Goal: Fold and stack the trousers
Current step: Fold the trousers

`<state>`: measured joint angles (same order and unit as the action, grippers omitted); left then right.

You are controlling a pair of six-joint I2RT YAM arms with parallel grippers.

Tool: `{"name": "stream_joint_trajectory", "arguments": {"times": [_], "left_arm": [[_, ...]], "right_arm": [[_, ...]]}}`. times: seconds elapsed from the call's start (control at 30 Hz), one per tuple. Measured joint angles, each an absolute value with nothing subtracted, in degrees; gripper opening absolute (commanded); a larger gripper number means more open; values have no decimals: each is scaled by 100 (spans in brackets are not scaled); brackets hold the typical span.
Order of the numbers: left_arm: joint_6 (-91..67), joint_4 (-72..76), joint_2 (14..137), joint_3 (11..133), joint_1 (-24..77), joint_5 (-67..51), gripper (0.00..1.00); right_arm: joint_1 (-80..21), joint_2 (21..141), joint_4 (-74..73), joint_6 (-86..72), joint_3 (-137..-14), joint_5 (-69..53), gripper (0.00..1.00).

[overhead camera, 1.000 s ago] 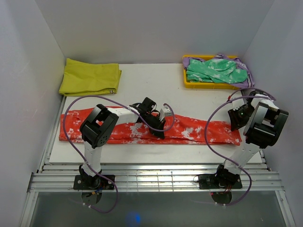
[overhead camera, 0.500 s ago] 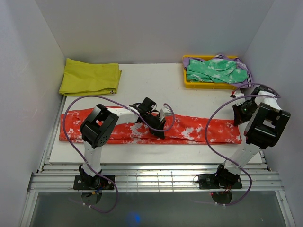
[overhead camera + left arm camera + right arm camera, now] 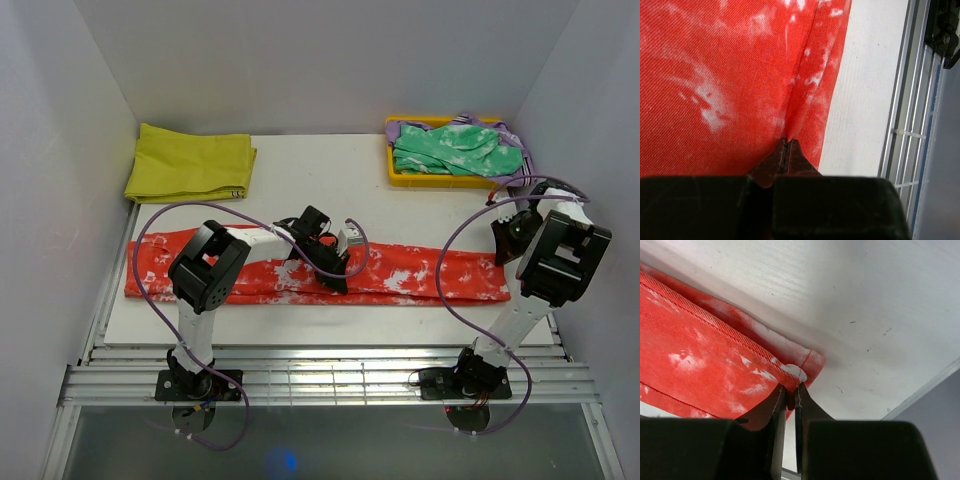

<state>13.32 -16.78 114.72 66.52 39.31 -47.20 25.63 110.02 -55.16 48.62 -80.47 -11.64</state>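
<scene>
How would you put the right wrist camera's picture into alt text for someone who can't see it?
The right gripper is closed on a hemmed corner of the red-orange, white-blotched trousers, seen from close up. The cloth spreads away to the left over a white table, which fills the rest of the view.

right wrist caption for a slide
Right gripper pinching a hem corner of the red-orange white-mottled fabric trousers over the white table

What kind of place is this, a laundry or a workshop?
Probably a robotics test booth, not a laundry: plain white walls box in a white table, a black-and-white left arm and right arm stand on a ribbed metal rail, and red-orange tie-dye fabric trousers lie stretched out.
</scene>
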Motion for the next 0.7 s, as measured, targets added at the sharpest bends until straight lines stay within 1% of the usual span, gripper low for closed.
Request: {"name": "stream_joint_trajectory", "arguments": {"times": [0.03,0.1,0.13,0.23,0.27,0.3,0.4,0.47,0.5,0.6,0.67,0.7], "left_arm": [[1332,-1678,11472,6652,3931,-4720,0],[1332,-1678,11472,6652,3931,-4720,0],[1330,-1678,11472,6652,3931,-4720,0],[1337,-1697,11469,6670,3931,-4716,9],[1343,-1712,11463,6681,3931,-4707,12],[1347,-1726,11450,6711,3935,-4678,20],[1374,-1824,11397,6785,3981,-4545,28],[1409,-1997,11360,6871,4023,-4418,29],[1435,-2093,11330,6912,4058,-4353,29],[1610,-2453,11179,6980,4167,-4143,29],[1772,-2722,11039,6993,4237,-4027,35],[1870,-2895,10965,7024,4274,-3977,39]], "right_arm": [[2565,11065,-5509,4860,-8038,-1142,28],[2571,11104,-5492,4851,-7983,-1072,42],[2576,11104,-5496,4836,-7970,-996,58],[2635,11102,-5457,4821,-7972,-882,70],[2650,11098,-5454,4825,-7975,-873,70],[2665,11089,-5476,4838,-7985,-886,71],[2694,10978,-5669,4886,-8114,-1037,69],[2703,10812,-5841,4989,-8232,-1280,65],[2698,10696,-5933,5052,-8276,-1417,60],[2622,10357,-6254,5210,-8320,-1752,54],[2497,10261,-6473,5304,-8318,-1887,51],[2427,10256,-6552,5339,-8305,-1955,50]]}}
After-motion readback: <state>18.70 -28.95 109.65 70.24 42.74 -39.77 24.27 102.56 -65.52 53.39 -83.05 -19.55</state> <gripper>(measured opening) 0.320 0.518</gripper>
